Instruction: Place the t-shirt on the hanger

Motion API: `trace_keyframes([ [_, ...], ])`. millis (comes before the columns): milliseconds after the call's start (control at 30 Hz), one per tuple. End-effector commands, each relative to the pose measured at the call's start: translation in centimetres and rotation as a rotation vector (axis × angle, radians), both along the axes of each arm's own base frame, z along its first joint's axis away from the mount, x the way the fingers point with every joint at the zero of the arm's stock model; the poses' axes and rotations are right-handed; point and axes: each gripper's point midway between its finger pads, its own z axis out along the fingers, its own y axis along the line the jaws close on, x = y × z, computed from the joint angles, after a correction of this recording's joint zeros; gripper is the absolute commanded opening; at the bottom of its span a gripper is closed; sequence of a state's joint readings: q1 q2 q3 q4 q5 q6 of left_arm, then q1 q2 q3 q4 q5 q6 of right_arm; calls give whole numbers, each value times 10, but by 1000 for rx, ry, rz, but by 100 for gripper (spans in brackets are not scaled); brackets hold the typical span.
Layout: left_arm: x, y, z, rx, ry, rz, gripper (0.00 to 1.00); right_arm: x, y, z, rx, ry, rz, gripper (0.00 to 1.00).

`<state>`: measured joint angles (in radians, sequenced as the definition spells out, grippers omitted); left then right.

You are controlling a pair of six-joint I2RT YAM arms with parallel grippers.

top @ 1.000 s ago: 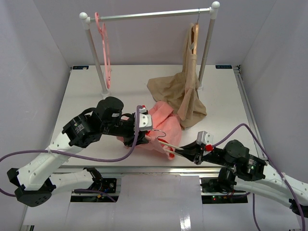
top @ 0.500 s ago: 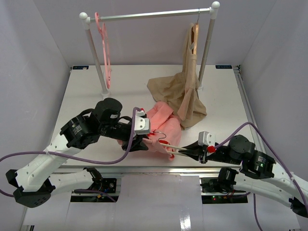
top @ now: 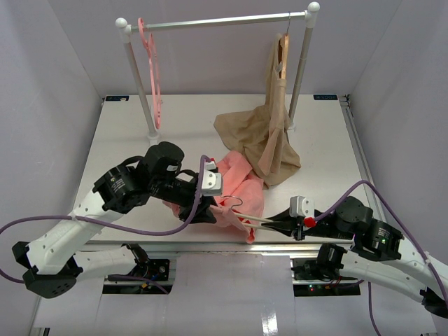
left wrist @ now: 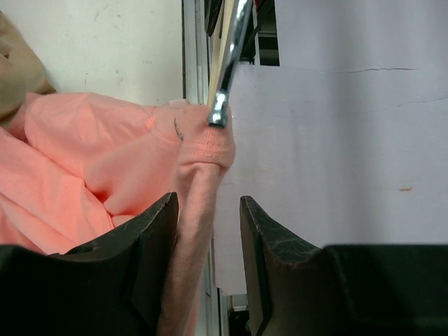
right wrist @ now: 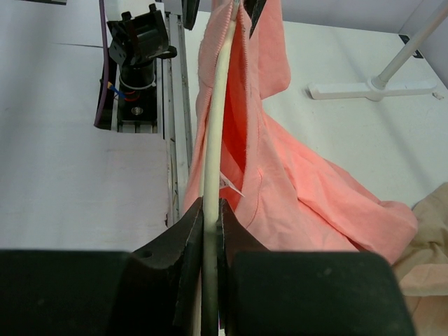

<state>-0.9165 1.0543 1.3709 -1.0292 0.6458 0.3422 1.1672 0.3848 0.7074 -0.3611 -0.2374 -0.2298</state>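
Note:
The salmon-pink t-shirt (top: pixel 241 183) lies bunched at the table's near edge, partly drawn over the cream-white hanger (top: pixel 262 219). My right gripper (top: pixel 278 223) is shut on the hanger's thin rod (right wrist: pixel 213 140), which runs up into the shirt (right wrist: pixel 315 196). In the left wrist view the hanger's silver hook (left wrist: pixel 227 70) pokes out at the shirt's collar (left wrist: pixel 203 150). My left gripper (left wrist: pixel 208 231) stands open around a fold of that collar. The fold rests against the left finger (left wrist: pixel 150 238), with a gap to the other. From above, the left gripper (top: pixel 204 208) sits at the shirt's left side.
A clothes rail (top: pixel 217 22) stands at the back. It carries a pink hanger (top: pixel 150 63) on the left and a beige garment (top: pixel 269 136) on a brown wooden hanger (top: pixel 282 52) on the right. The rail's foot (right wrist: pixel 371 89) is beyond the shirt. The table's near edge (top: pixel 210 243) is close.
The right gripper drew the hanger a little to the right and toward the near edge. The left gripper and the shirt's collar shifted slightly nearer too. Neither gripper changed its opening.

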Motion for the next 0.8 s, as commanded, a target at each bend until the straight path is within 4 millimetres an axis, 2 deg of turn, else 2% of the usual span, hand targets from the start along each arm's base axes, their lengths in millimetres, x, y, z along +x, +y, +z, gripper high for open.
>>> trace_keyframes([
  [0, 6, 6, -10, 98, 59, 60, 0, -27, -16, 109, 328, -204, 120, 8],
  [33, 5, 7, -9, 97, 56, 59, 0, -28, -15, 108, 326, -202, 125, 8],
  [133, -2, 6, 12, 15, 12, 7, 0, -31, -14, 102, 316, -196, 143, 8],
  [367, -16, 18, 87, -265, -192, -15, 0, -26, -5, 86, 277, -173, 136, 8],
  [433, -20, 21, 103, -326, -222, -13, 0, -24, -2, 84, 268, -168, 131, 8],
  [500, -24, 23, 107, -344, -220, -24, 0, -22, 0, 82, 260, -163, 124, 8],
  [633, -22, 24, 101, -322, -209, -9, 1, -21, 0, 82, 266, -159, 120, 8],
  [767, -19, 22, 89, -302, -202, 1, 13, -18, 0, 83, 267, -153, 103, 8],
])
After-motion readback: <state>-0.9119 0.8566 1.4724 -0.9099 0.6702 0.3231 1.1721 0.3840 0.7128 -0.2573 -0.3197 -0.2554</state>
